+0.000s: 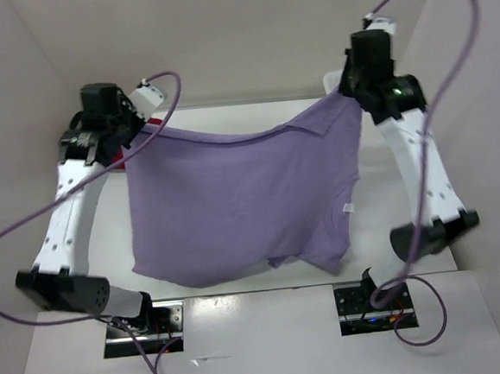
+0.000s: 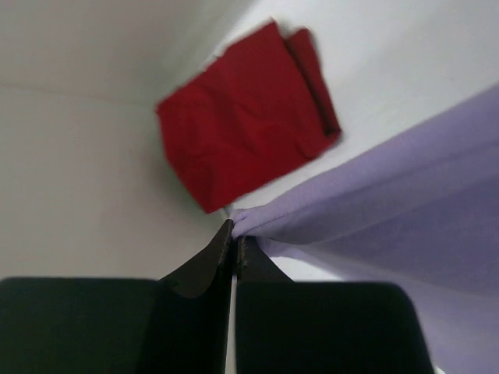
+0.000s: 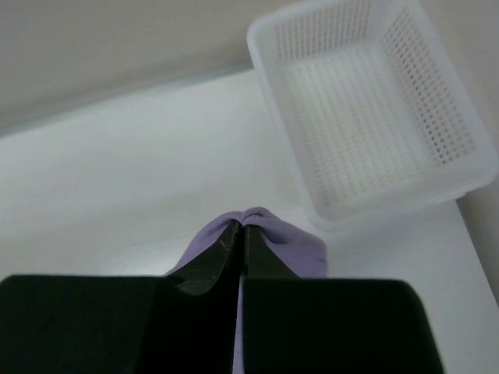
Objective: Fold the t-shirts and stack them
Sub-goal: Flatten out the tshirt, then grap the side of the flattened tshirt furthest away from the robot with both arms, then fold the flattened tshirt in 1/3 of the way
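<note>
Clenched tight, my left claw (image 1: 133,134) has its two dark fingers pressed together on one corner of the lavender t-shirt (image 1: 233,197). My right claw (image 1: 347,90) is shut the same way on the opposite corner, where a small bunch of lavender cloth (image 3: 290,243) pokes out just past its tips. Both claws are raised above the worktop (image 1: 392,228) and well apart. The shirt is strung between them, its upper edge sagging in a shallow curve from one claw to the other. From that edge the cloth hangs down and back toward my arm bases in a broad sheet, with its lower end rumpled and partly tucked under. Low on the side beneath my right claw a curved neck seam shows, with a small white tag (image 1: 349,207) beside it. Seen from my left claw (image 2: 235,234), the lavender cloth (image 2: 390,210) runs taut from the pinch off to the right. Beyond that claw's tips a red t-shirt (image 2: 242,125) lies folded flat on the worktop, close to the back wall. Beyond my right claw (image 3: 240,230), to its right, sits a white lattice basket (image 3: 405,191) on the worktop (image 3: 117,171). I can see nothing inside it, and it does not touch the cloth I grip.
</note>
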`<state>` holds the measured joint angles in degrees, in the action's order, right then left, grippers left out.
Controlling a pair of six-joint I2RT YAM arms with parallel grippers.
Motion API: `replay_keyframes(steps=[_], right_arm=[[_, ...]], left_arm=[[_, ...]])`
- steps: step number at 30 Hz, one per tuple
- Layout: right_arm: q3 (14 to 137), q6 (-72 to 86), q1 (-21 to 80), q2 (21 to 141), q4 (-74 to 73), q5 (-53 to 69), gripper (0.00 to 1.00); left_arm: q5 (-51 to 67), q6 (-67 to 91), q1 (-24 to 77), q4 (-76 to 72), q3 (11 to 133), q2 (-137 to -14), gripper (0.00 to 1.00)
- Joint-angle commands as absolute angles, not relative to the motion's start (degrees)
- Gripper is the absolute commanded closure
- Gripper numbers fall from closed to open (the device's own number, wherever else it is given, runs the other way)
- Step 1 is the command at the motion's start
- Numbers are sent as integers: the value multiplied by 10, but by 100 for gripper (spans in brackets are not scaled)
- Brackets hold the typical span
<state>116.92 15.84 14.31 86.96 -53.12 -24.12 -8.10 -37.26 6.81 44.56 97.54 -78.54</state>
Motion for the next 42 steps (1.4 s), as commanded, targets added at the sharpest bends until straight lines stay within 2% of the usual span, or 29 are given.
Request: replay_keyframes(steps=[1,7,13,19,25,29,35,39,42], right_arm=[[1180,132,123,945,-475,-236,100],[1272,132,123,1126,-469,-194,100],[1466,144,118,1285,-525,-183,100],[1512,157,113,1325,-531,-183,100],[1458,157,106,1304,-549,-159,100],[1376,163,87,1250,-561,-73,100],[1070,177,69,1115,-465,-43,100],[948,197,34,1053,-414,6,100],[903,203,27,1038,-409,33,100]], left_arm=[[-73,-360,63,378,954,-842,100],[-67,-326,52,334,968,-984,100],[-79,-298,41,322,1026,-1092,100],[-84,-293,35,338,1091,-1164,100],[-113,-322,29,351,1083,-1175,100],[-169,-367,29,352,1033,-1149,100],[-188,-395,53,350,908,-1086,100],[-175,-400,53,358,854,-1071,100],[-195,-406,53,339,825,-1065,100]])
